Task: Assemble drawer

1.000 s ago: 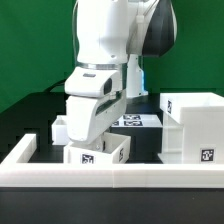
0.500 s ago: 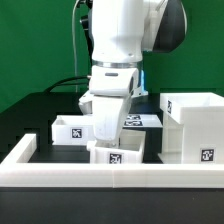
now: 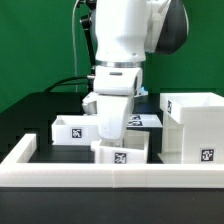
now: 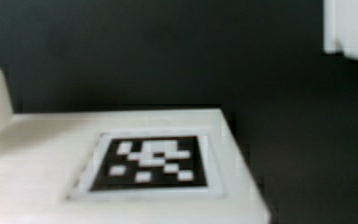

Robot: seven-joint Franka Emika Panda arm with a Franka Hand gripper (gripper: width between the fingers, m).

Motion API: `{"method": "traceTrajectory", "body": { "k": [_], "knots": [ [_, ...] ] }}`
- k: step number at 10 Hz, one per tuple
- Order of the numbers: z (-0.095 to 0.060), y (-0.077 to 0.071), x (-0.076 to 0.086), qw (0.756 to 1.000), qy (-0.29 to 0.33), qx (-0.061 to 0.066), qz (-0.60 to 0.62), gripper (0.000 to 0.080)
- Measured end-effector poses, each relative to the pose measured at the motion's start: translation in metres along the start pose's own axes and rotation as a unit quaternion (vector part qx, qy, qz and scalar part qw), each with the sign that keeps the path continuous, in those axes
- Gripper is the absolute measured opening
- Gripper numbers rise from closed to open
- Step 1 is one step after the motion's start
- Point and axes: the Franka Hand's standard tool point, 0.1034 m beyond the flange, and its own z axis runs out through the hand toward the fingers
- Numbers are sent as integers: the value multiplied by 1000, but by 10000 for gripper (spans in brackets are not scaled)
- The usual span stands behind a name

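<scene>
The near small tray (image 3: 122, 153) sits low by the front rail, with a tag on its front wall. My gripper (image 3: 112, 138) reaches down onto the tray's far side. Its fingertips are hidden behind the hand and the tray wall. It appears shut on that tray. The wrist view shows the same tray's tagged white face (image 4: 151, 162) at its lower left, very close, with no fingers showing. The second small tray (image 3: 68, 129) lies to the exterior view's left. The large hollow casing (image 3: 196, 128) stands at the right, close beside the held tray.
The long white rail (image 3: 110, 177) runs along the table's front edge, just before the tray. The marker board (image 3: 145, 120) lies flat behind the arm. A green curtain backs the scene. A white edge (image 4: 354, 25) shows in the wrist view's corner.
The arm swung toward the exterior view's right and the near tray went with it, from a tilted pose near the left to flat beside the casing. It has barely moved in the last half second.
</scene>
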Motion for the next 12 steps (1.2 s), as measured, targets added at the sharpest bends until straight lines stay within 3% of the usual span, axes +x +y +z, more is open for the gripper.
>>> {"method": "traceTrajectory", "body": {
  "k": [1, 3, 4, 9, 12],
  "knots": [
    [0, -2, 5, 1000, 1, 11, -3, 41],
    [-2, 1, 18, 1000, 6, -2, 3, 41],
    [-3, 4, 17, 1000, 7, -8, 15, 41],
    [-1, 7, 1, 999, 21, -6, -28, 41],
    [1, 7, 2, 999, 17, -4, -50, 41]
  ]
}}
